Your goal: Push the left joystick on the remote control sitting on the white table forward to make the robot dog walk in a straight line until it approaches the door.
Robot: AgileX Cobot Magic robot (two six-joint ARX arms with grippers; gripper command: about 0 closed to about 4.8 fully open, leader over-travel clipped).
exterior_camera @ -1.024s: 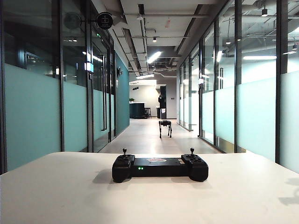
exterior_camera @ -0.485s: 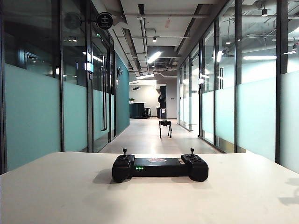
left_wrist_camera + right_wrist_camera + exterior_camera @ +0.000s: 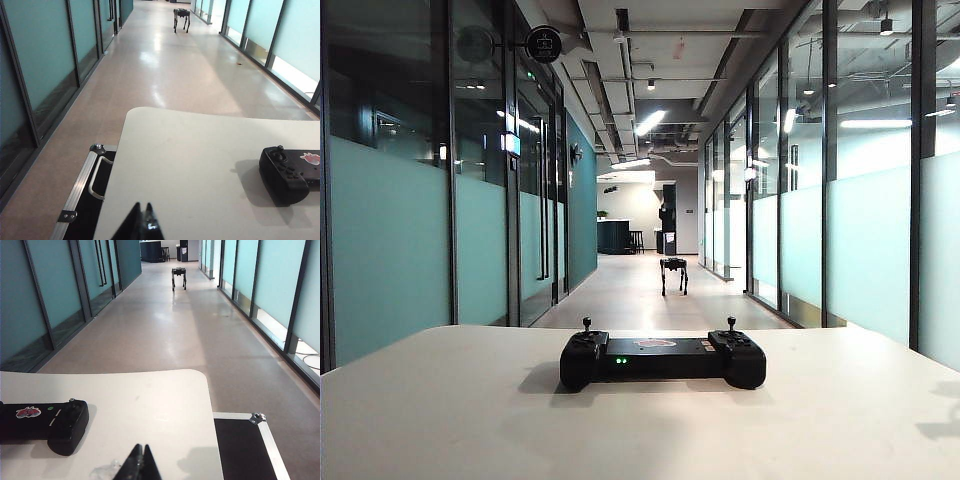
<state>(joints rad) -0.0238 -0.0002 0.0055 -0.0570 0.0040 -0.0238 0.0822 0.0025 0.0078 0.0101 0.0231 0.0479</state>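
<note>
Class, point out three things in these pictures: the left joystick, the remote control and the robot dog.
left joystick (image 3: 586, 325): exterior view, on its thin stem.
remote control (image 3: 663, 361): exterior view, on the flat middle.
robot dog (image 3: 673, 265): exterior view, on its boxy body, down the corridor.

Exterior: low, table-level, facing down corridor. Wrist cams: higher, flanking, both share remote control (image 3: 662, 360), corridor.

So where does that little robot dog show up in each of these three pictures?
Exterior view: robot dog stands mid-corridor, beyond the remote control.
Left wrist view: robot dog far down the corridor; remote at the picture's edge.
Right wrist view: robot dog far down the corridor.
Shared landmark: the remote control.
</note>
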